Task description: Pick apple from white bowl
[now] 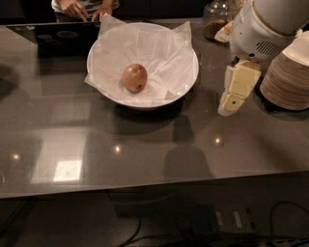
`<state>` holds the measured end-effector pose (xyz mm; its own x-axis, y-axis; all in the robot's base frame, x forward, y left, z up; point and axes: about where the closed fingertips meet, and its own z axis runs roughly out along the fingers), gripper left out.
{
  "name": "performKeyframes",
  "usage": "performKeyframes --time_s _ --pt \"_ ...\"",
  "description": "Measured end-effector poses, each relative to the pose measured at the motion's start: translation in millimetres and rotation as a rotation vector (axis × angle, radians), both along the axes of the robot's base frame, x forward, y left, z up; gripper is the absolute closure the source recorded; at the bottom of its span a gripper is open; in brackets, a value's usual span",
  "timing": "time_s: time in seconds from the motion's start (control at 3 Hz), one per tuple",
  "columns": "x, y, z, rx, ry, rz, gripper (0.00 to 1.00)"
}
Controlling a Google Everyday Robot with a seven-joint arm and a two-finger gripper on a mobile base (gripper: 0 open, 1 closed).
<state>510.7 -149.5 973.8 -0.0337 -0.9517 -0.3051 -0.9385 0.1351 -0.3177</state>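
Observation:
The apple [134, 77], yellowish-tan with a reddish blush, lies in the middle of the white bowl [189, 81], which is lined with crinkled white paper and stands on the grey glossy table. My gripper [230, 107], cream-coloured and hanging down from the white arm [263, 29], is to the right of the bowl, just outside its rim and above the table. It holds nothing that I can see. The apple is untouched and in full view.
A stack of cream bowls [289, 77] stands at the right, close behind the arm. A glass jar [216, 17] is at the back. A person's hands [77, 8] and a dark laptop [63, 36] are at the far edge, left of the bowl.

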Motion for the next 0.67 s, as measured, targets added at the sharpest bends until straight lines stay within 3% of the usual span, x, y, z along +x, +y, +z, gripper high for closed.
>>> performKeyframes --time_s 0.33,0.67 --pt "22.8 32.5 4.9 0.034 -0.025 0.083 0.0" --pt "24.5 34.9 4.4 0.041 -0.029 0.089 0.0"
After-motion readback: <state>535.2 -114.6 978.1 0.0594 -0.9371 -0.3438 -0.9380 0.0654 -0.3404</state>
